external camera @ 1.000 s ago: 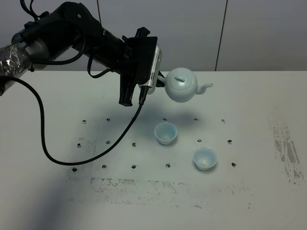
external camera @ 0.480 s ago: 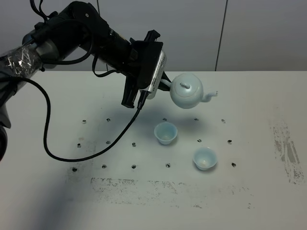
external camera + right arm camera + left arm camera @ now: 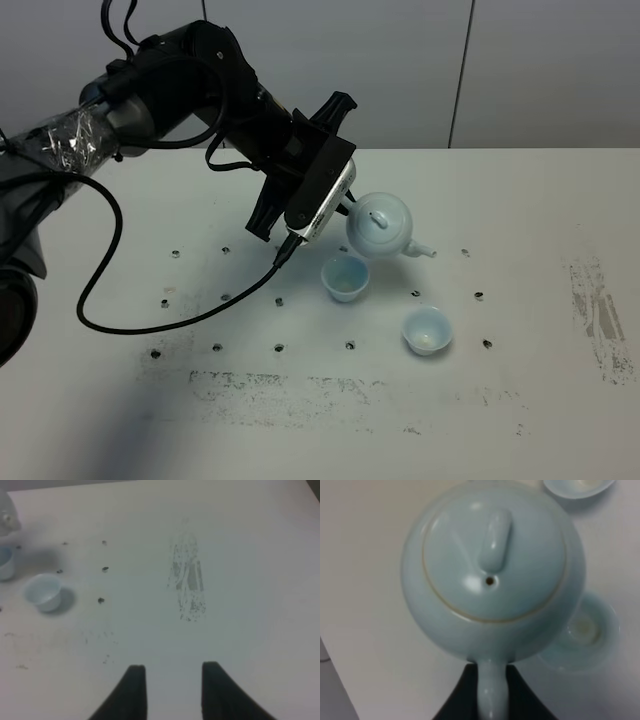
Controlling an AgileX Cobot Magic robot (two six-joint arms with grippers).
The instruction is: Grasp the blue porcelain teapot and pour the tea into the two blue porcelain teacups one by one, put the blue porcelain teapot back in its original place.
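The blue porcelain teapot [image 3: 380, 224] hangs tilted above the table, its spout [image 3: 424, 250] pointing right and slightly down. My left gripper [image 3: 348, 208] is shut on its loop handle. In the left wrist view the teapot [image 3: 492, 575] fills the frame, with the handle pinched in the left gripper [image 3: 492, 702]. One blue teacup [image 3: 345, 277] stands just below the pot and the other teacup [image 3: 427, 330] stands further right and nearer. The first teacup [image 3: 587, 635] shows partly under the pot. My right gripper [image 3: 172, 690] is open and empty, high over bare table.
The white table [image 3: 520, 200] has rows of small holes and dark scuff marks [image 3: 600, 320] at the right. A black cable [image 3: 110, 300] loops from the left arm across the table. The right wrist view shows the nearer teacup [image 3: 44, 592] far off.
My left arm has carried the teapot down and to the right, over the cups. The pot has tipped, so its spout now points lower. Neither cup has moved.
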